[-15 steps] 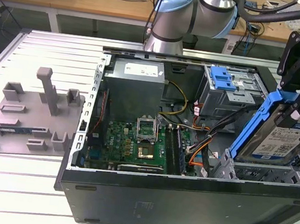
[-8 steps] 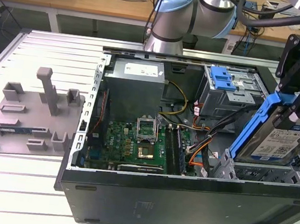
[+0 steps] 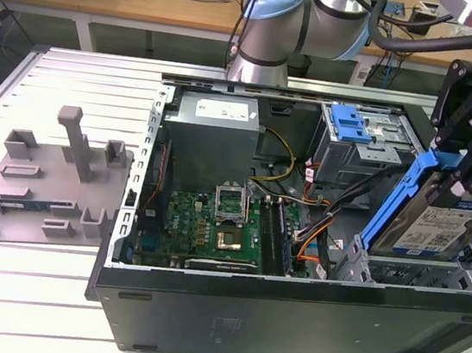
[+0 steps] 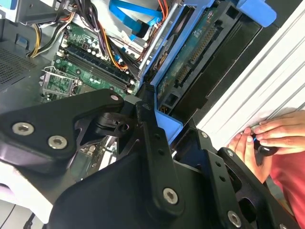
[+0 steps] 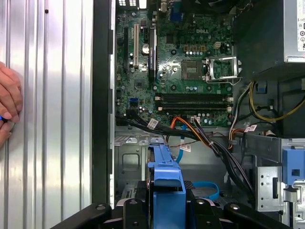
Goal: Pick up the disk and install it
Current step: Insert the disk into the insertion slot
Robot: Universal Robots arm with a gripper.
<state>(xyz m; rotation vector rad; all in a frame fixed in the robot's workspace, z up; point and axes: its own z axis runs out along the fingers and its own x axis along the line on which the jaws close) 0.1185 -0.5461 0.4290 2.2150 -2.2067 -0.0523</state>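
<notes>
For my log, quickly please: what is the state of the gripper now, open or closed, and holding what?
Gripper: partly open and still opening around the disk, tilted over the open computer case.

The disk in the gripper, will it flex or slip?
Probably stiff: the disk is a flat metal slab in a blue carrier frame. Likely heavy for its size; tilted, with the gripper opening at one end, it might pivot or slip.

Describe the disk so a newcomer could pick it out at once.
Find the open computer case on the slatted table, then go to its end at the exterior view's right, where the black claw is around the disk, tilted. It is the flat silver slab with a printed label and blue frame, unlike the bare blue latch or the grey power-supply box.
</notes>
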